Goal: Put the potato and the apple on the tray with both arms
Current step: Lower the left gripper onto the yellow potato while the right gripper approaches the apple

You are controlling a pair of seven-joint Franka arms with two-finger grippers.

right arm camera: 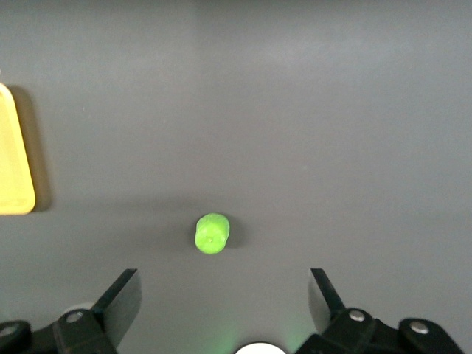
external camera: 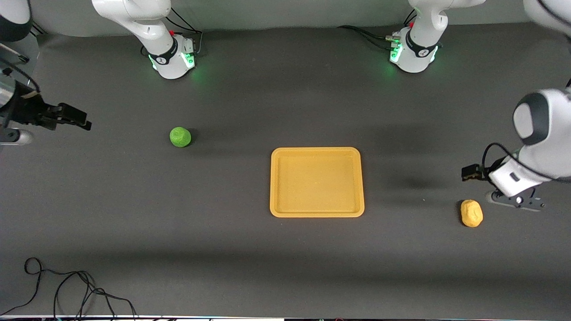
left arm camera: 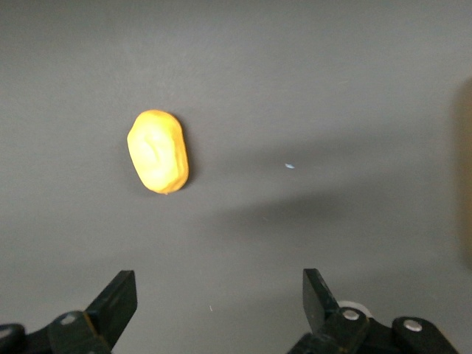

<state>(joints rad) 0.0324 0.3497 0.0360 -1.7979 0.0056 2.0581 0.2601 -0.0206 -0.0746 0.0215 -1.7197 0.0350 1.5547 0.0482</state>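
Observation:
The green apple (external camera: 180, 136) lies on the dark table toward the right arm's end. The yellow-orange potato (external camera: 471, 213) lies toward the left arm's end, nearer the front camera than the apple. The yellow-orange tray (external camera: 316, 182) sits empty between them. My left gripper (external camera: 515, 200) hangs open high above the table, not yet down beside the potato, which shows ahead of the open jaws in the left wrist view (left arm camera: 158, 151). My right gripper (external camera: 82, 121) is open in the air at the right arm's end of the table, well apart from the apple, which also shows in the right wrist view (right arm camera: 212, 234).
The white arm bases (external camera: 171, 58) (external camera: 412, 53) glow green along the table's edge farthest from the front camera. A loose black cable (external camera: 67, 290) lies at the nearest edge toward the right arm's end. A corner of the tray shows in the right wrist view (right arm camera: 15, 158).

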